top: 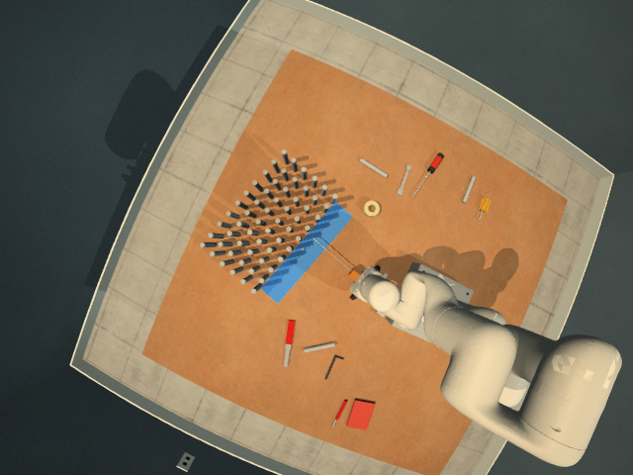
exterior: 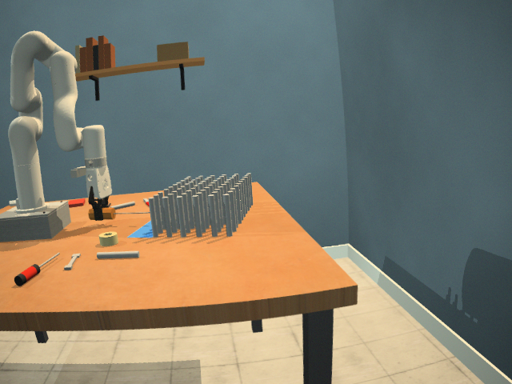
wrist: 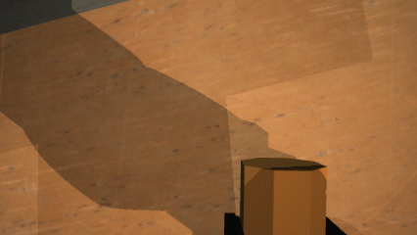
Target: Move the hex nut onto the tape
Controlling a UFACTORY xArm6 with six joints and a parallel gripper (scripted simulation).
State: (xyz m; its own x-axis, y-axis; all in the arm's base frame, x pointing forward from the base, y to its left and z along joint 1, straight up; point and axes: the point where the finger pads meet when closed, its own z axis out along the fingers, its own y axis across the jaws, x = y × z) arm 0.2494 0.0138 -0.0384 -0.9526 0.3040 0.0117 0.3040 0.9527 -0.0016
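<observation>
Hook pick handle is clamped in gripper w/ thin shaft laid across blue tape strip toward spacers

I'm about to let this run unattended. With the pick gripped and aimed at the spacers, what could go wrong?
The gripper holds the hook pick only at its handle end, so the long thin shaft could swing and knock over the tightly packed spacers. The nut is not visible among them, so hooking would be blind. It could also stop only partly on the tape strip.
</observation>
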